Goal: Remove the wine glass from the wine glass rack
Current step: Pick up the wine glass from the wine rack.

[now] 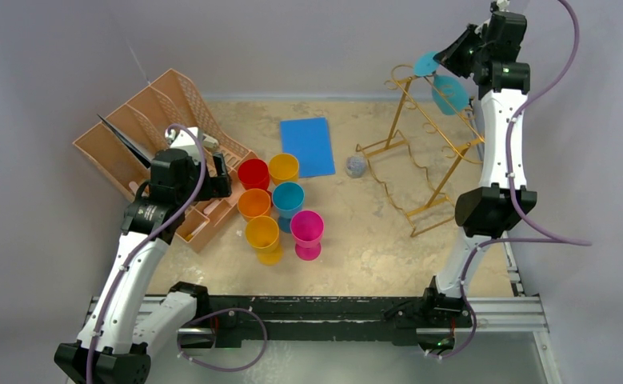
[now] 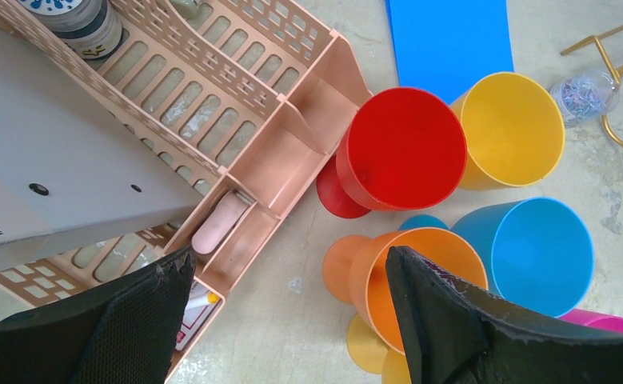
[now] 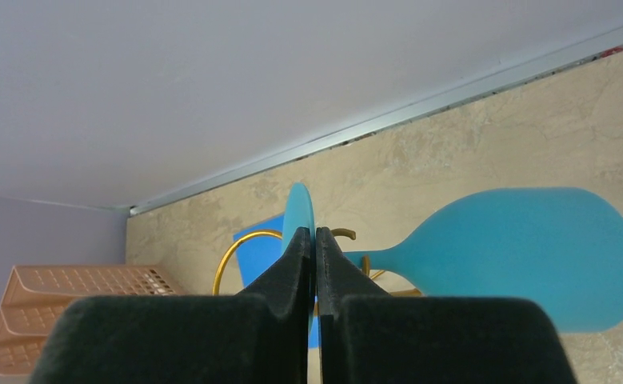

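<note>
Speckled beige tabletop; left tool apart, right tool tight on teal wine glass.

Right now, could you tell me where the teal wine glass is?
Top view, far right: the wine glass hangs at the top of the gold rack, its foot pinched by the right gripper.

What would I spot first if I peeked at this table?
The bunch of bright cups in the middle of the table: red, yellow, orange, blue and pink. Then the teal wine glass hanging on the gold rack at the far right, with the right arm's jaws pinching its foot.
</note>
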Robot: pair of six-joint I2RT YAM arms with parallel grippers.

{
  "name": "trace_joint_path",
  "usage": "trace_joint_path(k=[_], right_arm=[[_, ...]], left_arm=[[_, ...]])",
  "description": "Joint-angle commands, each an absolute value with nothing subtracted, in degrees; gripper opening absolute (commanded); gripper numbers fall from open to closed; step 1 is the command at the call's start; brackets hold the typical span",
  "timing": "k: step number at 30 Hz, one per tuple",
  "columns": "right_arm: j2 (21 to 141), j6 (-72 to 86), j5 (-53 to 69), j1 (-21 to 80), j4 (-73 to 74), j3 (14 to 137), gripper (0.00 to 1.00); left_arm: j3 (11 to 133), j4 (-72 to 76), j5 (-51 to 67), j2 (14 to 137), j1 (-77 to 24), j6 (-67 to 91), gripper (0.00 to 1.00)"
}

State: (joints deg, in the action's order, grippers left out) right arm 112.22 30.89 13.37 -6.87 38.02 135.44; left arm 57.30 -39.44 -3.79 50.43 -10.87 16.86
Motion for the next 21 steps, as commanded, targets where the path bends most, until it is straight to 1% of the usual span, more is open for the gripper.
trace_joint_path(k=[1, 12, 21], right_arm=[[108.2, 31.7, 10.8, -7.3, 33.6, 134.8, 0.0], [108.3, 31.9, 9.4, -7.3, 32.1, 134.0, 0.0], [104.7, 35.3, 7.5, -7.6, 25.4, 126.8, 0.0]], left_arm=[[57.1, -36.8, -2.7, 50.0, -10.3, 16.7, 0.87], [57.1, -36.7, -2.5, 50.0, -10.2, 16.6, 0.87], [57.1, -36.7, -2.0, 50.0, -10.1, 16.6, 0.87]])
